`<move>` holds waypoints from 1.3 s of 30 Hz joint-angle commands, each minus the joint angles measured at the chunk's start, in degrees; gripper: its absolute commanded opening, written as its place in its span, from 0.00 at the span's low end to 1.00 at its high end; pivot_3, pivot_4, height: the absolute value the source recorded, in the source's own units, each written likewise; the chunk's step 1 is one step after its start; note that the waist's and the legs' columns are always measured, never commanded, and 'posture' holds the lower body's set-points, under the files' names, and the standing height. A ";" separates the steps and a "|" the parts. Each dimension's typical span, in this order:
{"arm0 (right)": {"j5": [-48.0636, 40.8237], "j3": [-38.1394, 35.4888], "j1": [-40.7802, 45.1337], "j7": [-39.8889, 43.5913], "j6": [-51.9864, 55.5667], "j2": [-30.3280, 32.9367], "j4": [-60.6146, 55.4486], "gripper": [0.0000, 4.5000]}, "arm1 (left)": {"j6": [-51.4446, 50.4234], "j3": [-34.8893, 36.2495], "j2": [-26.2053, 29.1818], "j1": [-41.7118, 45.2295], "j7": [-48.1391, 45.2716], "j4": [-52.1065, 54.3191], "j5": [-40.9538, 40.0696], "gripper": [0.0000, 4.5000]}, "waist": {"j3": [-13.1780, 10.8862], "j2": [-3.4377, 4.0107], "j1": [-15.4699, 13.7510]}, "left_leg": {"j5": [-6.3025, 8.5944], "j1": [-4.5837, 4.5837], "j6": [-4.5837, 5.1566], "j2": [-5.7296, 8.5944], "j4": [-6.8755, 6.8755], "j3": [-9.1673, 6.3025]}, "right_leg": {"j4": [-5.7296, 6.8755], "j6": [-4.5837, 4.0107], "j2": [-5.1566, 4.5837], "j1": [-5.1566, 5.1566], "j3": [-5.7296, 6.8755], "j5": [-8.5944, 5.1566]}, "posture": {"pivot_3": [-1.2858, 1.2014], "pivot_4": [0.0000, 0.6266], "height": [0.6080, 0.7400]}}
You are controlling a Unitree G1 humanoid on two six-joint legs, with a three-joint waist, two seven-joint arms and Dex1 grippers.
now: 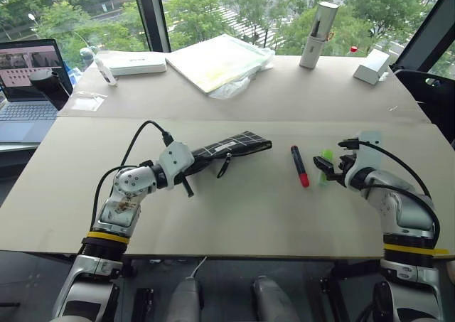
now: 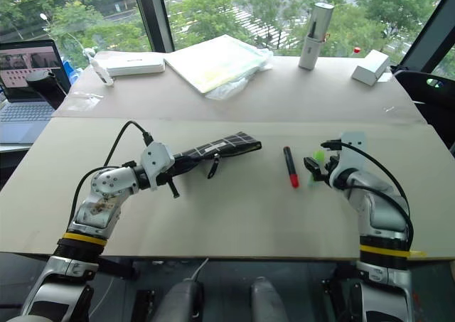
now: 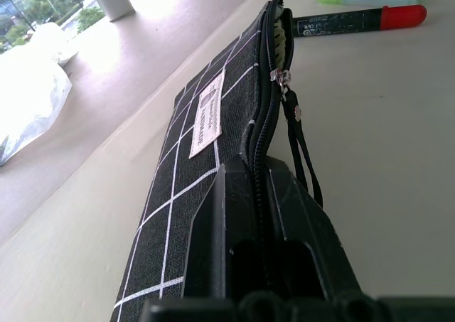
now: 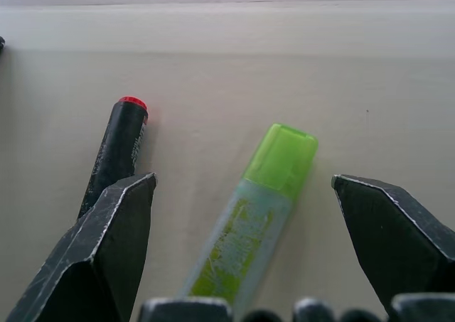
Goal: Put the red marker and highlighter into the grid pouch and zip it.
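Note:
The grid pouch [image 1: 231,147], black with thin white lines, lies at mid-table, and my left gripper [image 1: 195,164] is shut on its near end. In the left wrist view the pouch [image 3: 202,123] stands on edge between my fingers, its zipper gaping at the far end, where the pull cord [image 3: 298,133] hangs. Right of the pouch lies the red marker [image 1: 299,165], with the green highlighter [image 1: 327,156] beside it. My right gripper [image 4: 243,185] is open just above the highlighter [image 4: 249,229], one finger on either side; the marker [image 4: 117,151] lies outside one finger.
A laptop [image 1: 28,73] sits at the far left. Along the back of the table are a white box [image 1: 135,65], a plastic-wrapped flat packet [image 1: 220,60], a white cylinder [image 1: 318,25] and a small white box [image 1: 372,66]. Bare table [image 1: 249,215] lies toward the front edge.

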State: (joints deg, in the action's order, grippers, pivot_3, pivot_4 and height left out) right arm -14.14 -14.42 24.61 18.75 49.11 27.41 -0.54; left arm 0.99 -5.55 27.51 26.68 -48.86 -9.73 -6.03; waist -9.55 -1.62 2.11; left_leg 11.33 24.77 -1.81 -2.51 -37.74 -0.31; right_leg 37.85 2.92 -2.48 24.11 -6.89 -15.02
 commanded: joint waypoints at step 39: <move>8.83 17.27 2.98 36.11 -46.91 21.01 -1.28 0.23 | -0.87 2.47 1.15 0.81 0.09 3.29 -2.46 0.00 | 0.01 -0.03 0.01 | 0.03 -0.02 0.04 -0.01 -0.03 0.03 | -0.20 0.03 -0.02 -0.13 0.02 -0.01 | 0.52 0.24 0.93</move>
State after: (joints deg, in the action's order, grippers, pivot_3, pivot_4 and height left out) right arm -7.46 2.36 27.44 52.77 6.98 46.88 -2.24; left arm -0.04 -3.71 28.68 26.51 -48.55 -8.38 -7.18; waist -9.55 -1.65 2.12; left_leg 11.36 24.75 -1.77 -2.51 -37.78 -0.27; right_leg 37.66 2.95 -2.51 23.99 -6.89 -15.03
